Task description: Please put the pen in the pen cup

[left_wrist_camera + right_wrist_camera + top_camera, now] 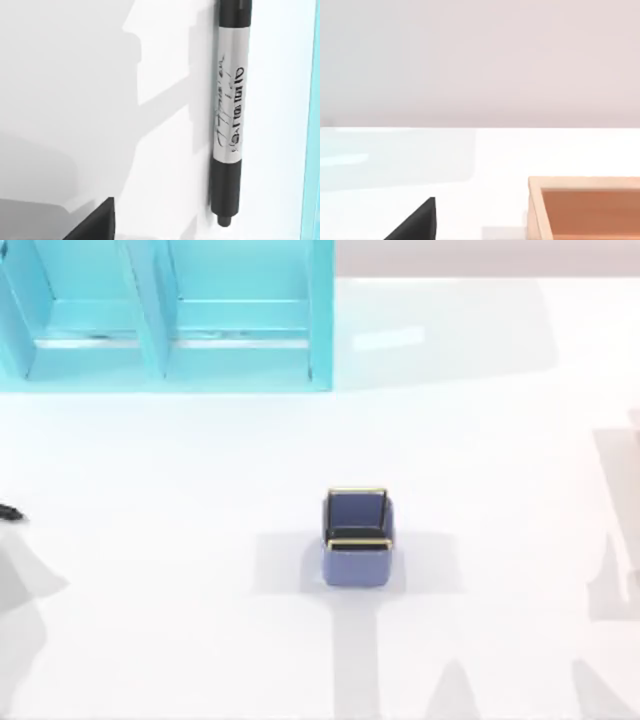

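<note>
In the top view, the pen cup (358, 539) stands upright near the middle of the white worktop (180, 540), a square periwinkle-blue cup with a thin gold rim and a dark inside. A big cyan shelf unit (165, 315) sits at the far left of the worktop, well apart from the cup. At the left edge a small dark tip (10, 512) pokes into the picture; I cannot tell whether it is the pen or part of an arm. Grey shadows fall along the left, right and near edges.

In the left wrist view, the pen (229, 110) lies flat on the worktop, with a black cap, black end and a pale barrel bearing black lettering. A cyan strip (312, 120) runs just beside it. One dark finger (97, 222) of the left tool shows at the frame edge, apart from the pen; whether the tool is wide or narrow I cannot tell.

In the right wrist view, one dark finger (417, 222) of the right tool hangs over the worktop, its opening likewise impossible to judge. An orange-brown open box (585, 207) stands nearby.
</note>
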Robot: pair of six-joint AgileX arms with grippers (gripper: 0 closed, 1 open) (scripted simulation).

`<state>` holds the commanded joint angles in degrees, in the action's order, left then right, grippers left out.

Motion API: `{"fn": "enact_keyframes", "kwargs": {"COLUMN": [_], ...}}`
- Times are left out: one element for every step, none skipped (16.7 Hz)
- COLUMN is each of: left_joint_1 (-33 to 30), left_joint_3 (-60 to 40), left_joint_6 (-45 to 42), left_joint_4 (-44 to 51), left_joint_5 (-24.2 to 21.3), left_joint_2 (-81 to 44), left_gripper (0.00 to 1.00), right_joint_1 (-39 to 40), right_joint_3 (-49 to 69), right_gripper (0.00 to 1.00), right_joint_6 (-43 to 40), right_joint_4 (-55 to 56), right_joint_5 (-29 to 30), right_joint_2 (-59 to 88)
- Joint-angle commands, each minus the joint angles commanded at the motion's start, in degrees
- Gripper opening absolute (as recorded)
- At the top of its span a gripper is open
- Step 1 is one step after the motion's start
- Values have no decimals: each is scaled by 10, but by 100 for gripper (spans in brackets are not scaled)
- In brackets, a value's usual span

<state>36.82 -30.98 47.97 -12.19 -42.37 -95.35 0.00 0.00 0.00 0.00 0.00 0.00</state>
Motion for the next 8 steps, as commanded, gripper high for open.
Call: {"fn": "enact_keyframes", "kwargs": {"left_joint_1": [4,6,6,6,6,3,2,-2], "left_joint_3": [-4,-6,-6,-6,-6,-3,-4,-8], "left_joint_6": [5,7,7,7,7,6,7,13], "left_joint_4": [-2,-3,-3,-3,-3,-3,-4,-12], "left_joint_5": [-5,-6,-6,-6,-6,-5,-5,-2], "left_joint_2": [-10,-13,-13,-13,-13,-11,-13,-21], "left_gripper": [100,100,100,100,100,100,100,100], "right_joint_1": [0,0,0,0,0,0,0,0], "right_joint_3": [0,0,0,0,0,0,0,0], "right_gripper": [100,100,100,100,100,100,100,100], "right_joint_6": [0,0,0,0,0,0,0,0], "right_joint_4": [0,0,0,0,0,0,0,0], "right_joint_5": [0,0,0,0,0,0,0,0], "right_joint_2": [0,0,0,0,0,0,0,0]}}
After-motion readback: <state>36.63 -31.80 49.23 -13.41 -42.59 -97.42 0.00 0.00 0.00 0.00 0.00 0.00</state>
